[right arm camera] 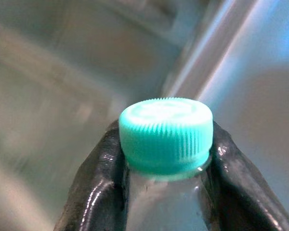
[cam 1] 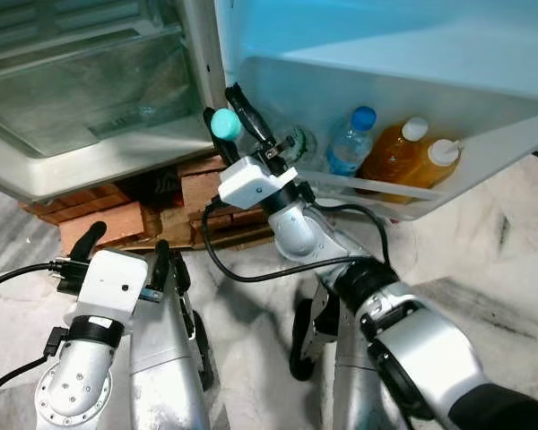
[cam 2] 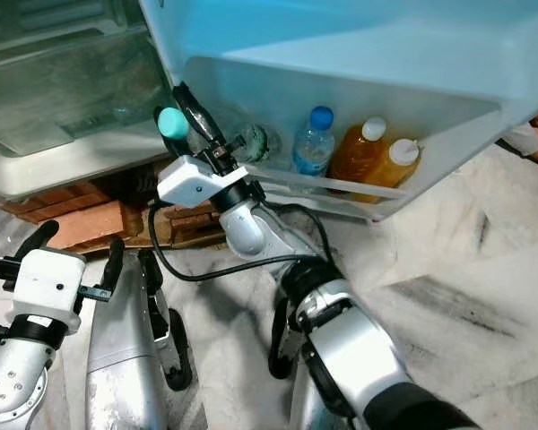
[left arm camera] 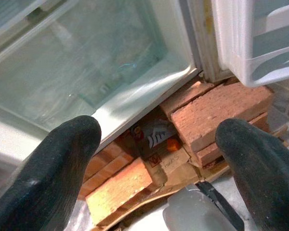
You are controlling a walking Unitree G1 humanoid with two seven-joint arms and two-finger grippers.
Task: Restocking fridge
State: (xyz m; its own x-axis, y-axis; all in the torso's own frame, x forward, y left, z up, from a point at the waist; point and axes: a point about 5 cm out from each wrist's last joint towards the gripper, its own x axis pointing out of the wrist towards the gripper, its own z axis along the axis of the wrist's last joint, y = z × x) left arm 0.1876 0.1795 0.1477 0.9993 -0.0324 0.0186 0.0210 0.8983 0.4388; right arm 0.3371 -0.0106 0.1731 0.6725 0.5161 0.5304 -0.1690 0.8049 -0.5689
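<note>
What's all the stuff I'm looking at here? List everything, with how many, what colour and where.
Bottle with teal cap: one, clear body, gripped at the neck by the right gripper, beside the left end of the door shelf.
Door shelf: one, white, low on the open fridge door.
Water bottle: one, clear with blue cap, standing in the door shelf.
Juice bottles: two, orange with white caps, side by side in the door shelf.
Crisper drawer: one, clear, at the bottom of the fridge.
Bricks: several, reddish, stacked under the fridge.
Floor: pale marble.
Right gripper: black fingers shut on the bottle's neck.
Left gripper: black fingers open, low before the bricks, holding nothing.
</note>
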